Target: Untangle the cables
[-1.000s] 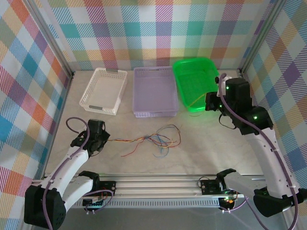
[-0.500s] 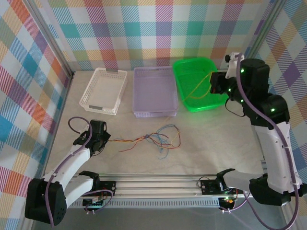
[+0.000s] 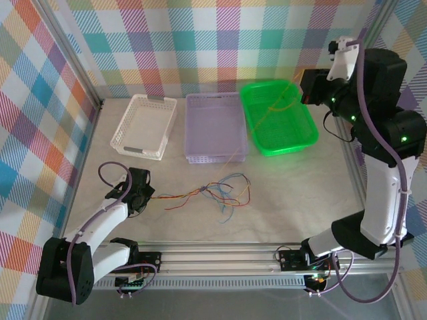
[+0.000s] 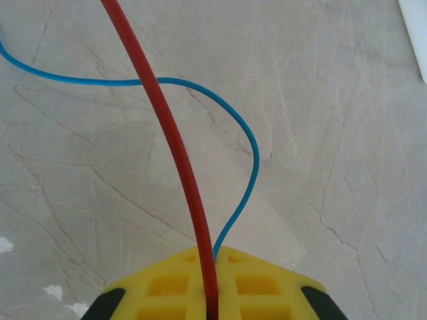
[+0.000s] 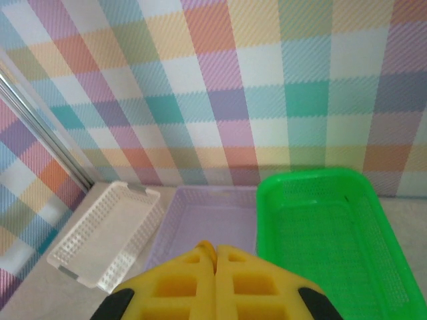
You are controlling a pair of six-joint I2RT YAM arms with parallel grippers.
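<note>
Two cables, red cable (image 4: 170,140) and blue cable (image 4: 247,140), sat pinched between the yellow pads of the left gripper (image 4: 213,255), jaws closed tight on them. On the overhead view the left gripper (image 3: 140,197) was low on the table (image 3: 300,193), lower left of frame, just above the base rail (image 3: 220,253).

Rest of the cables (image 3: 217,192) lay in a loose tangle at frame centre, fanning right from the left gripper: red, orange, blue strands crossing each other.

Beyond the tangle, three bins side by side: white basket (image 3: 123,123) upper left, purple tray (image 3: 207,120) middle, green tray (image 3: 283,130) right. The purple tray's front wall stood between the tangle and the back.

Right gripper (image 3: 303,87) was raised high at upper right, over the green tray's far edge, jaws fully closed (image 5: 215,257). A thin orange cable (image 3: 270,110) ran from it down-left across the green tray toward the purple tray's lower right corner; lower end too thin to trace.

Plaid wall (image 3: 200,40) behind everything.
</note>
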